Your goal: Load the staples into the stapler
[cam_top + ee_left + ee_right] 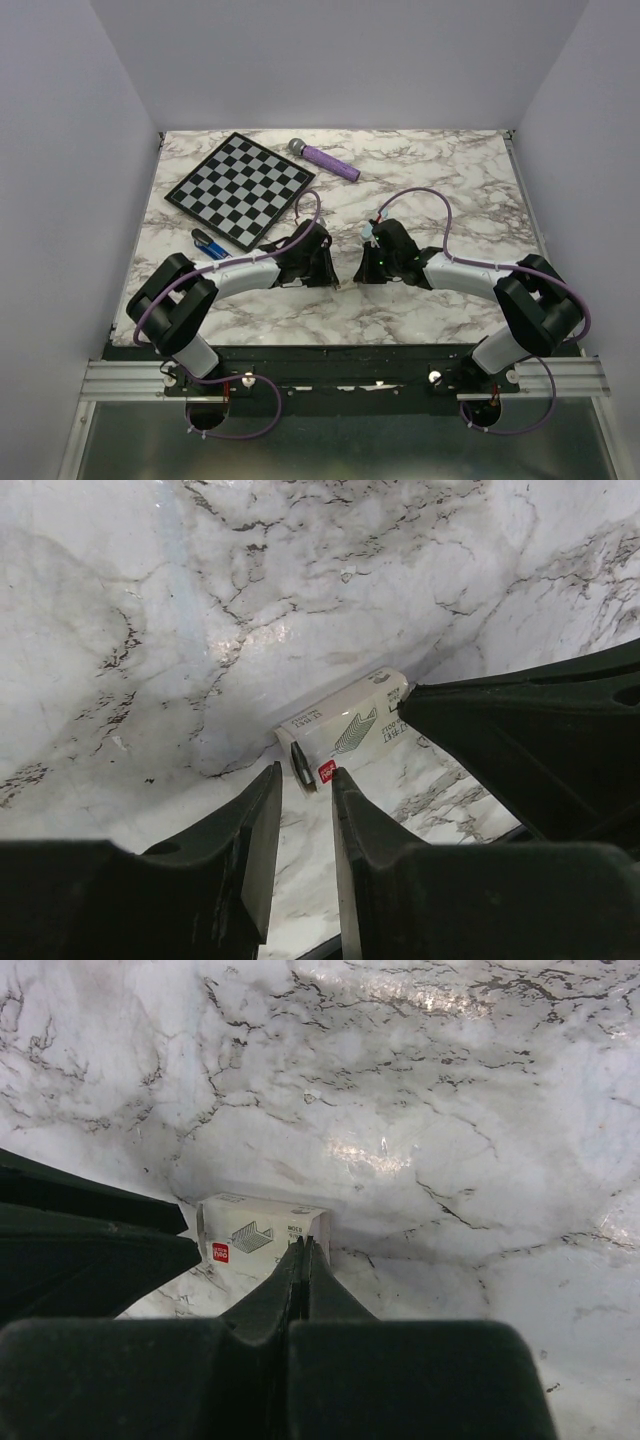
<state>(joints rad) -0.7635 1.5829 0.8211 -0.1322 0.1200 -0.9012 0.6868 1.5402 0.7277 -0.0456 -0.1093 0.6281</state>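
The small white staple box (345, 730) lies on the marble table between my two grippers; it also shows in the right wrist view (250, 1235). Its near end is open and dark inside. My left gripper (305, 775) is open by a narrow gap, empty, its tips just short of that open end. My right gripper (303, 1245) is shut, its tips resting against the box's top edge at the other end. The dark blue stapler (209, 244) lies to the left, beside the chessboard's near corner. In the top view the left gripper (330, 266) and right gripper (362, 268) face each other with the box visible between them.
A black-and-white chessboard (240, 190) lies at the back left. A purple microphone (325, 158) lies to the right of it at the centre back. The right gripper's black finger (530, 740) crowds the right side of the left wrist view.
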